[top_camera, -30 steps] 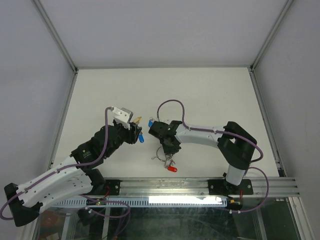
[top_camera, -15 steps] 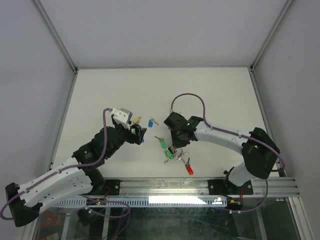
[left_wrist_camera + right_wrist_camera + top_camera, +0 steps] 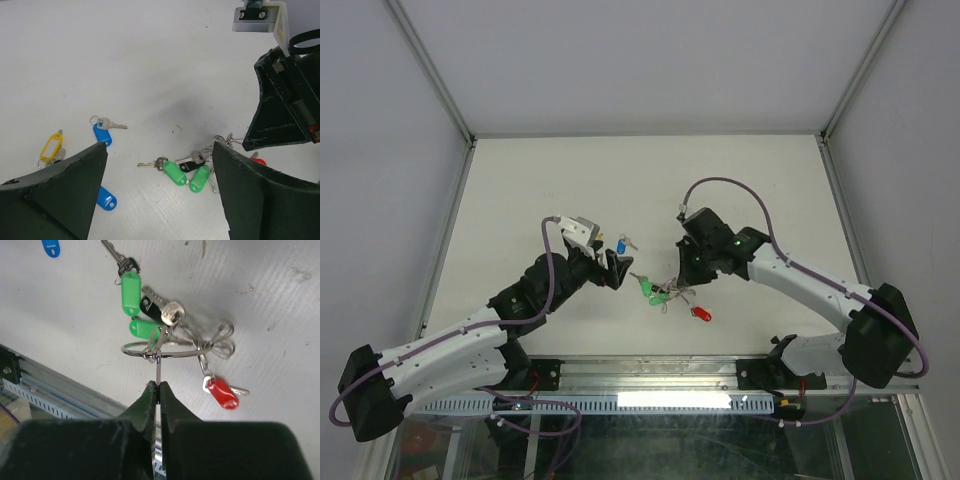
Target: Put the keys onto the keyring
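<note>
Near the middle of the table's (image 3: 520, 180) near edge lies a red key (image 3: 220, 392). It hangs on the keyring (image 3: 175, 356) with the green keys (image 3: 130, 287). The right gripper (image 3: 158, 387) is pinched shut on that ring. To its left the left gripper (image 3: 160, 145) hangs wide open. Farther in, a blue key (image 3: 102, 134) lies loose.

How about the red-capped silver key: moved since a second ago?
Yes. The red-capped silver key has shifted right in the top view, along the aluminium rail at the near table edge and slightly away from it, trailing the thin wire keyring.
</note>
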